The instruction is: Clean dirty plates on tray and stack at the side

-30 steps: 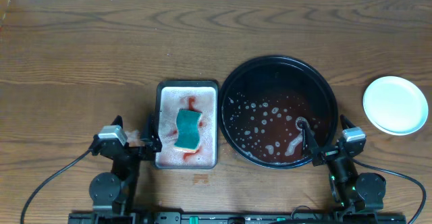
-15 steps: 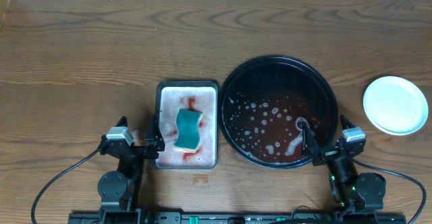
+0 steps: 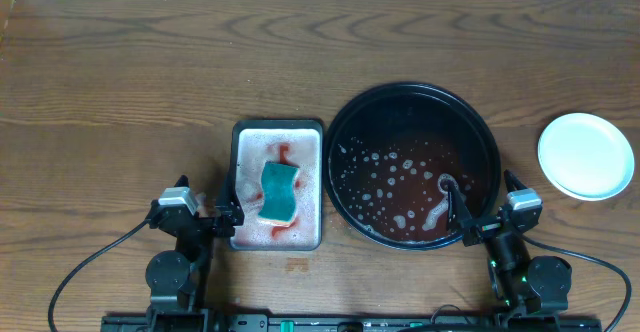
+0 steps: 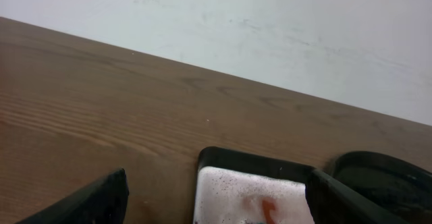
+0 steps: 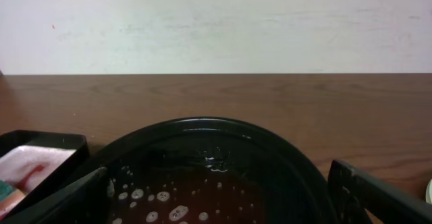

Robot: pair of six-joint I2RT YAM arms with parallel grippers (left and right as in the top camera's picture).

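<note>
Looking in the tray (image 3: 412, 85), you find no plates, only reddish soapy water. The plates (image 3: 586, 155) show as one white round on the table (image 3: 150, 72), right of the tray and well apart from your right fingers (image 3: 462, 224), the nearer pair; how many are stacked is hidden. Both arms sit folded low at the near edge, with the right fingers spread wide over the tray's near rim and the left fingers (image 3: 222, 215) spread wide beside the pan (image 3: 278, 125).
</note>
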